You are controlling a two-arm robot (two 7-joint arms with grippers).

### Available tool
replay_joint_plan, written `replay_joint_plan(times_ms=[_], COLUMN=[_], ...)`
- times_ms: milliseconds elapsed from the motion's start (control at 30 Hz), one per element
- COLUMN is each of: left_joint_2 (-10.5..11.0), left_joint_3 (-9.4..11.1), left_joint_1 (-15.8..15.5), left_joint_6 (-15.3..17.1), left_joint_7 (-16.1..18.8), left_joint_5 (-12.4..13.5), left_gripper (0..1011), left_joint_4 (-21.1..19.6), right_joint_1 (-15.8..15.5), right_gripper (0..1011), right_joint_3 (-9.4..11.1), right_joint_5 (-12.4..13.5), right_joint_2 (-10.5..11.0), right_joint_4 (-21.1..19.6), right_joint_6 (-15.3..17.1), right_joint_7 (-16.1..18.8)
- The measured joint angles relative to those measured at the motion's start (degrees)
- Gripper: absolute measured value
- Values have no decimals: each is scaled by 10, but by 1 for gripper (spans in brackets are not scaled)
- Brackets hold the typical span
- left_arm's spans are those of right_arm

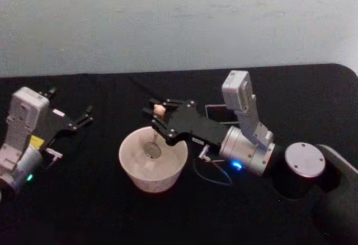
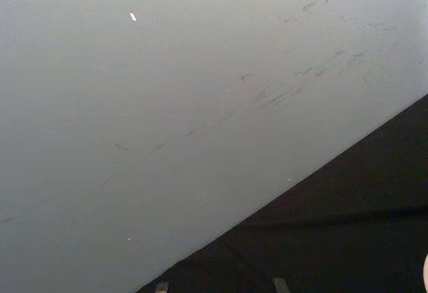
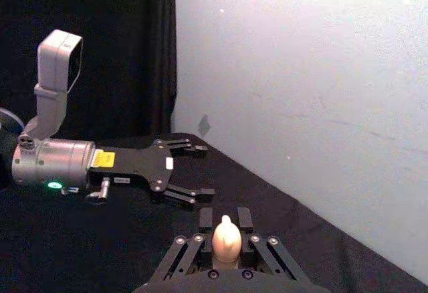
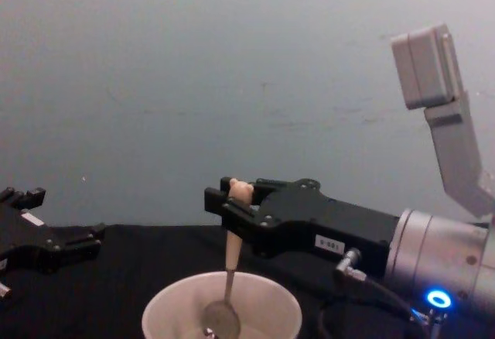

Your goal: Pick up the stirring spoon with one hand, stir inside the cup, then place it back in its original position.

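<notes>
The stirring spoon (image 1: pixel 155 136) stands nearly upright with its small shiny bowl down inside the wide white cup (image 1: pixel 151 182) at the table's middle. My right gripper (image 1: pixel 158 116) reaches in from the right and is shut on the spoon's cream handle just below the bear head. From the chest view, the right gripper (image 4: pixel 234 200) hovers above the cup (image 4: pixel 272 310) while the spoon (image 4: pixel 230 258) hangs into it. The bear head of the spoon (image 3: pixel 227 241) pokes up between the right gripper's (image 3: pixel 226 223) fingers. My left gripper (image 1: pixel 70 104) rests open at the far left, apart from the cup.
A dark grey square holder (image 1: pixel 215 112) stands behind the right arm. A cable (image 1: pixel 212 175) hangs in a loop from the right arm beside the cup. The pale wall rises just past the table's far edge. The left gripper (image 3: pixel 204 170) lies low over the cloth.
</notes>
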Motion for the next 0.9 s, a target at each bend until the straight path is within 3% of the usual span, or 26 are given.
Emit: replay_joint_plan(times_ms=[567, 900], left_joint_2=[0, 0], left_joint_3=[0, 0], left_joint_1=[0, 0], left_joint_6=[0, 0], left_joint_7=[0, 0], left_joint_5=[0, 0], left_gripper=[1001, 1001], left_joint_4=[0, 0], right_joint_1=[-5, -8], right_gripper=[212, 212], right_joint_3=[7, 29], right_joint_5=[-2, 31], right_joint_2=[8, 42], right_joint_4=[-13, -77], right_joint_6=[5, 9], right_joint_7=[9, 27])
